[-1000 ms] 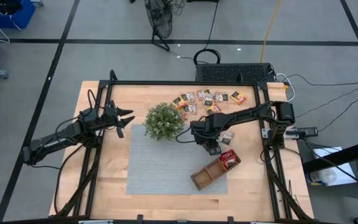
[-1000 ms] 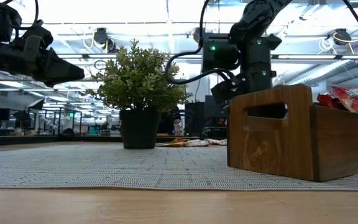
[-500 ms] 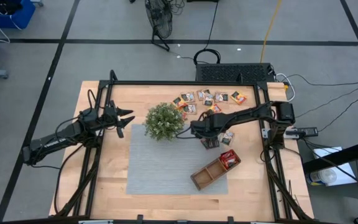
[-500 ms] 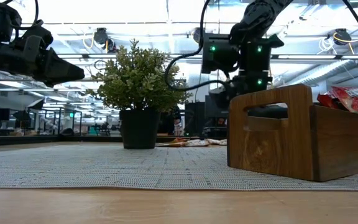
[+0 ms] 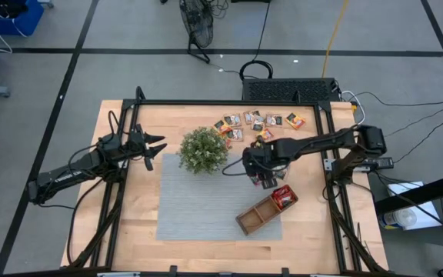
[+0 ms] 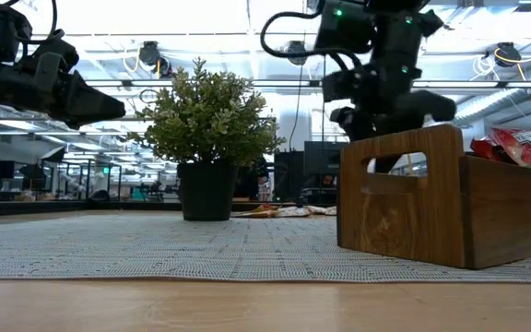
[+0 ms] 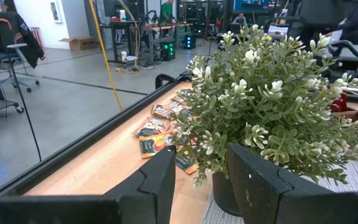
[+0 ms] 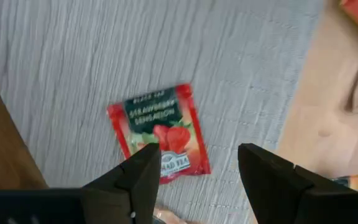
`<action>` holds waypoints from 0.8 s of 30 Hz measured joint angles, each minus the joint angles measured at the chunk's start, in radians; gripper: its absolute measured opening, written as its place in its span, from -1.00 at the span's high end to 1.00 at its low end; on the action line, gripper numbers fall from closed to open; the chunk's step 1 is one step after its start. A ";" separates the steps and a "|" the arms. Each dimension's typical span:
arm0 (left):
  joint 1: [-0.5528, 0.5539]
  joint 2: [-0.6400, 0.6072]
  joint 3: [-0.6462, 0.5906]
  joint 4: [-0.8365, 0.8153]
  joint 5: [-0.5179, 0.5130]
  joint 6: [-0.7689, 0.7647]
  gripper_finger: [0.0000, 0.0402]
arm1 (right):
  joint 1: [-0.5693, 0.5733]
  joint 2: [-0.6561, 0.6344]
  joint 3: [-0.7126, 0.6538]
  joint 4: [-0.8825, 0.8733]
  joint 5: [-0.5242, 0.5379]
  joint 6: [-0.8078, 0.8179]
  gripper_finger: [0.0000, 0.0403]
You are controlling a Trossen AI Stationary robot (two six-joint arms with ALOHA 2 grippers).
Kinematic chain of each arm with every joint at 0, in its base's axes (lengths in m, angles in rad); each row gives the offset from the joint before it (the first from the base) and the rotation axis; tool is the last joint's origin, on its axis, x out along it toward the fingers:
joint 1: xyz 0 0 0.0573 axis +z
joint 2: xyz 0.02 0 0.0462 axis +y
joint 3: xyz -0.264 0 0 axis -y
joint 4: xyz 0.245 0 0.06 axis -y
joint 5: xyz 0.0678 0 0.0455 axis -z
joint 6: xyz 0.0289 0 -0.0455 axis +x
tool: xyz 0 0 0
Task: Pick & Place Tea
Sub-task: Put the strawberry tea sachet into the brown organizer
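Clutter is sitting close around the work area: a potted plant [image 5: 203, 150] is standing at the far left corner of the grey mat [image 5: 198, 208], and a three-compartment wooden tray [image 5: 266, 210] is lying slantwise on the mat's right edge, with red tea sachets [image 5: 284, 196] filling its far compartment. In the low view the tray's handled end wall is blocking sight of whatever is lying behind it. More loose tea sachets [image 5: 256, 122] are lying scattered on the bare bench [image 5: 129, 231] beyond the plant, and a few more are lying by the right arm.

Right claw [image 5: 266, 178] is hanging over the mat between the plant and the tray, fingers parted and gripping nothing. Its wrist camera is showing a red strawberry tea sachet [image 8: 159, 132] lying flat on the mat, directly below the gap between the fingers, with the tray's edge just beside it.

Left claw [image 5: 157, 146] is waiting off the mat, left of the plant, its fingers spread and empty.
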 joint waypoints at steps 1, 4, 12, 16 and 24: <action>0.000 0.000 0.000 0.000 0.000 0.000 0.27 | 0.006 0.000 -0.012 0.006 0.000 -0.004 0.00; 0.000 0.000 0.000 0.000 0.000 0.000 0.27 | 0.016 0.008 -0.067 0.047 -0.037 0.000 -0.06; 0.000 0.000 0.000 0.000 0.000 0.000 0.27 | 0.017 0.011 -0.162 0.159 -0.051 0.049 -0.26; 0.000 0.000 0.000 0.000 0.000 0.000 0.27 | 0.018 0.011 -0.164 0.162 -0.051 0.043 -0.29; 0.000 0.000 0.000 0.000 0.000 0.000 0.27 | 0.008 0.021 -0.164 0.191 -0.052 0.020 -0.28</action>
